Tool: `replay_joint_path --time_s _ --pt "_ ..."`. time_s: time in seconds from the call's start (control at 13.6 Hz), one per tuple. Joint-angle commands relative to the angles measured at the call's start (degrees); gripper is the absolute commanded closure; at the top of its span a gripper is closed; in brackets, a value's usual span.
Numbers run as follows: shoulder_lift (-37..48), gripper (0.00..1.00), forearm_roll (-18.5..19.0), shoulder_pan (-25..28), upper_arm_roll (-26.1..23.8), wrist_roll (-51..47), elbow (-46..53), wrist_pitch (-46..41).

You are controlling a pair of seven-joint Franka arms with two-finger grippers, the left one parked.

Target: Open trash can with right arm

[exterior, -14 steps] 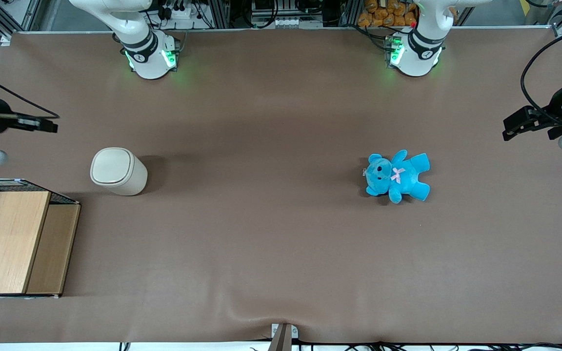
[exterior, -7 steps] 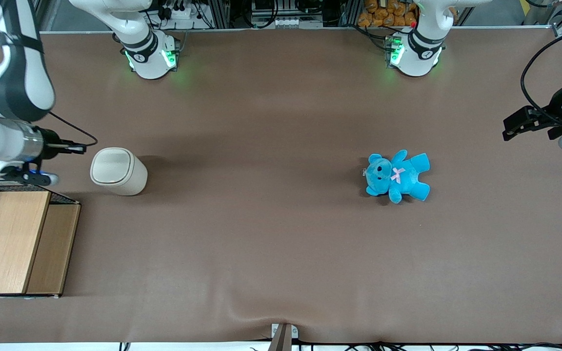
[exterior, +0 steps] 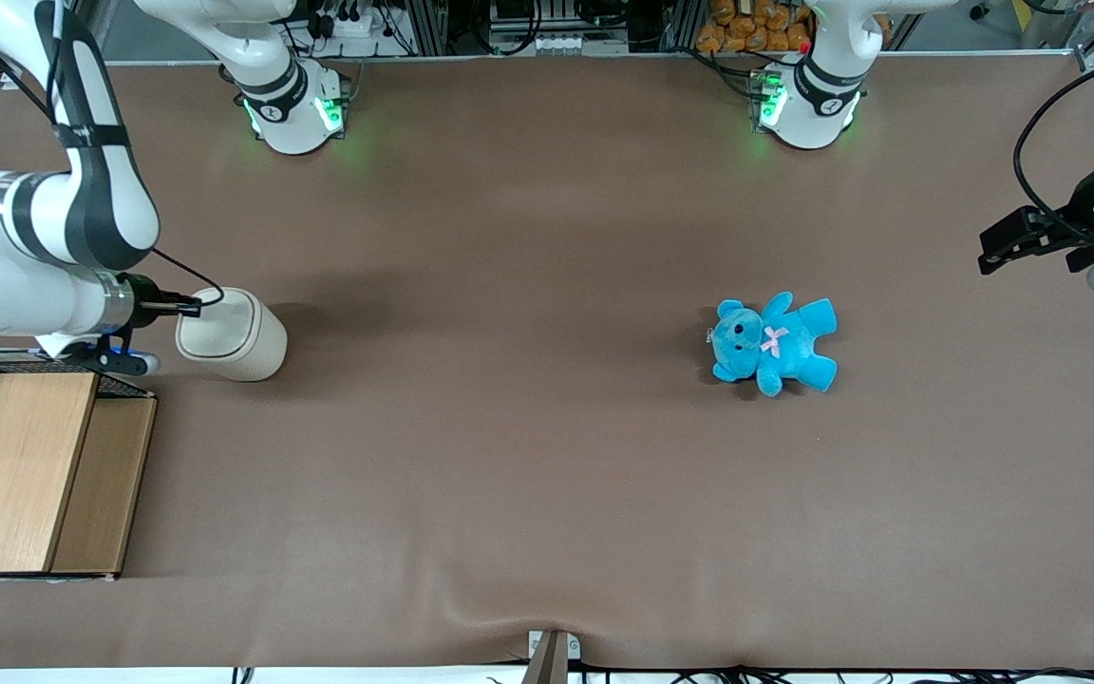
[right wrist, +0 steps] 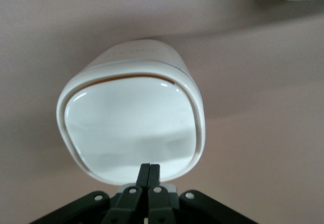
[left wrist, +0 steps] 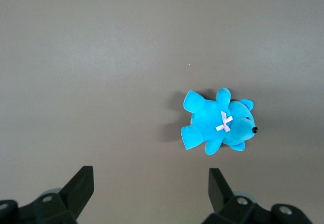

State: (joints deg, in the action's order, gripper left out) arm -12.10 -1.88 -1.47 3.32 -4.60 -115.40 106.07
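Trash can [exterior: 232, 334], lid down, stands mid-left of the front frame on the brown counter [exterior: 528, 456], near a wood-panelled wire crate [exterior: 29, 461]. The right wrist view shows the gripper [right wrist: 150, 169], fingers pressed together, at the lid's [right wrist: 130, 128] edge.

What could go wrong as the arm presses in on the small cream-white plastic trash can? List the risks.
1. The right arm's gripper, fingers shut together, sits at the rim of the flip lid of the small cream-white plastic trash can; it may slip off the smooth lid.
2. The can stands free on the brown table cover, so a sideways push might slide or tip it.
3. The wood-panelled wire crate is near the arm's wrist.
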Motion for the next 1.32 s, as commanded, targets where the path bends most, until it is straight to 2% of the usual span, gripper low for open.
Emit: replay_joint_path --time_s 0.0,0.81,1.03,1.25 --pt "-0.6 1.00 0.5 0.1 0.0 -0.1 -1.5 2.6" --pt "-4.2 1.00 0.5 0.3 0.0 -0.1 -3.9 8.5" --pt "-1.8 1.00 0.5 0.3 0.0 -0.2 -2.2 4.4" --pt "0.6 1.00 0.5 0.0 0.0 -0.2 5.6 -6.3"
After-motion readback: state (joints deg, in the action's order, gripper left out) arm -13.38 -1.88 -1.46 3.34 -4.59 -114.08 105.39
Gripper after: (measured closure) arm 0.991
